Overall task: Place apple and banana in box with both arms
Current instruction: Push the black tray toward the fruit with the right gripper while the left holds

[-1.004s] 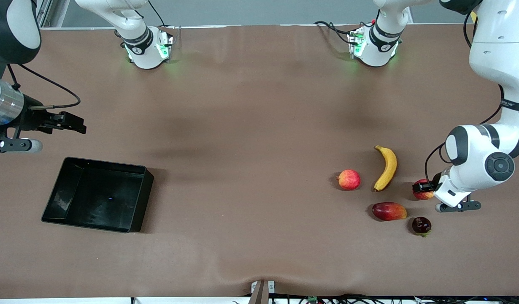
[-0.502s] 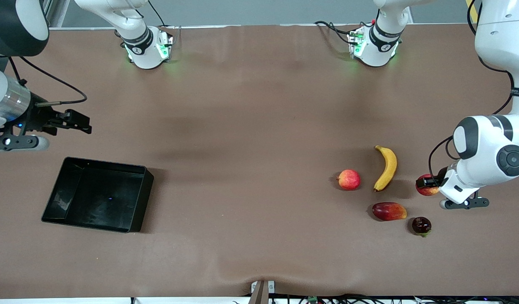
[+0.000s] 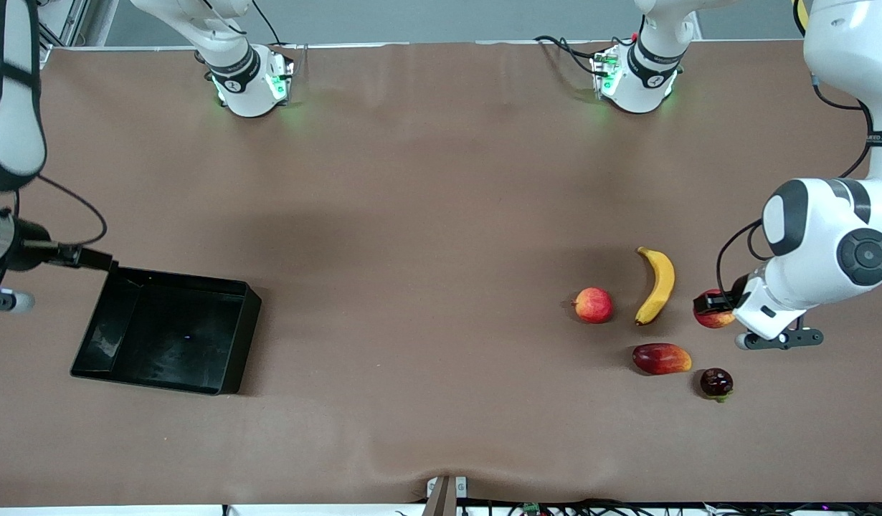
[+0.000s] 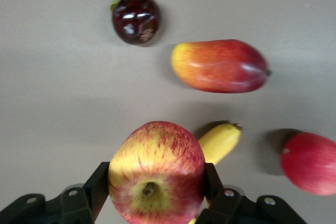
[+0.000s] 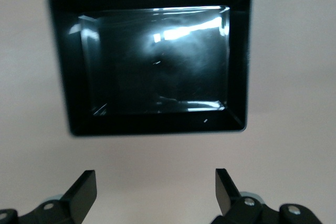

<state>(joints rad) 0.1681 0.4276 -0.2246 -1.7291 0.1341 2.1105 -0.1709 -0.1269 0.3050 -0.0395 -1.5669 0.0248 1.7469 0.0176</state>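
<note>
Brown table [image 3: 427, 236]: my left gripper [image 3: 712, 307] pinches the apple [image 4: 156, 171], now lifted beside the banana [image 3: 657, 285]; my right gripper [image 5: 155, 190], spread and empty, has swung beside the box [image 3: 97, 326], so carrying comes next

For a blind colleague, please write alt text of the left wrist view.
The left gripper holds a red-and-yellow apple above the brown table. On the table lie a banana, a red mango-like fruit, a small dark fruit and another apple.
</note>
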